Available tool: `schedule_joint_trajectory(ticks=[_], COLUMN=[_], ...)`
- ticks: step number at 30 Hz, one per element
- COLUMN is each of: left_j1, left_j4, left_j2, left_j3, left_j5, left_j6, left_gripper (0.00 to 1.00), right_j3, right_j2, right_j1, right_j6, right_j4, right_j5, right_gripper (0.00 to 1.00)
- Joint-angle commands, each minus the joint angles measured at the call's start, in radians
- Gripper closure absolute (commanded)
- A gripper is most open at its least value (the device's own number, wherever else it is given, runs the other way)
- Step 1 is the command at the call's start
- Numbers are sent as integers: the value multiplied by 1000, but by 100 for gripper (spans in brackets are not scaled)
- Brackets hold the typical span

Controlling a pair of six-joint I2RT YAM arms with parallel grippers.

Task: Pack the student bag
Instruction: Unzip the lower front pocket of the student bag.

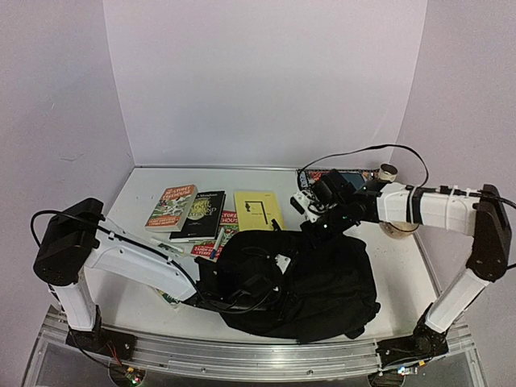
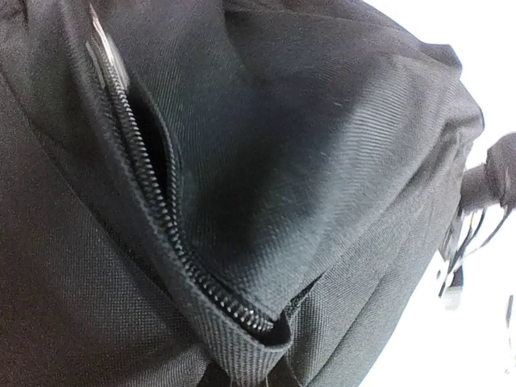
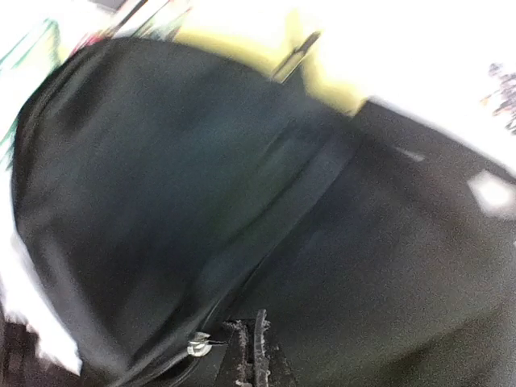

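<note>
**Ana:** Closest in, the student bag point(image 1: 322, 290) sat right by the table's near edge, its long axis running left to right and tipped a little away on the left.

**Raj:** And both arms were on it! The left gripper point(image 1: 216, 289) was at the bag's left end, fingers pressed together. Its own camera showed only black cloth and a gaping zipper point(image 2: 153, 201), so I couldn't tell whether fabric was pinched.

**Ana:** It was the same with the right gripper point(image 1: 310, 234). It was closed tight at the bag's far edge, and its view was too blurred to show what, if anything, it gripped.

**Raj:** So the bag lay directly under both tools. I'd say the next move turned on that zipper mouth, which faced up and to the left.

**Ana:** Further back, the yellow book point(image 1: 258, 210) was just beyond the bag's far rim, with the black book point(image 1: 199, 215) beside it on the left.

**Raj:** There was little room at the near edge. The table point(image 1: 145, 189) was bare to the far left, which I judged the best space to work in.
</note>
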Motion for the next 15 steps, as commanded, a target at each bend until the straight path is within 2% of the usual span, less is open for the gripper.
schedule_joint_trajectory(ticks=[1, 6, 10, 12, 15], left_j1=[-54, -67, -65, -66, -62], left_j4=[-46, -54, -57, -75, -100], left_j2=[-81, -97, -103, -116, -140], left_j3=[-29, -49, -47, -46, -41], left_j5=[9, -15, -55, -82, -119], left_j6=[32, 26, 14, 9, 15], left_gripper=[100, 100, 100, 94, 71], right_j3=[128, 246, 281, 270, 249], right_j2=[112, 238, 269, 261, 236], right_j1=[-59, -90, -89, -89, -89], right_j6=[-32, -22, 1, 13, 27], right_j4=[50, 64, 62, 62, 58], right_j5=[117, 162, 25, -22, -67], right_gripper=[100, 100, 100, 100, 99])
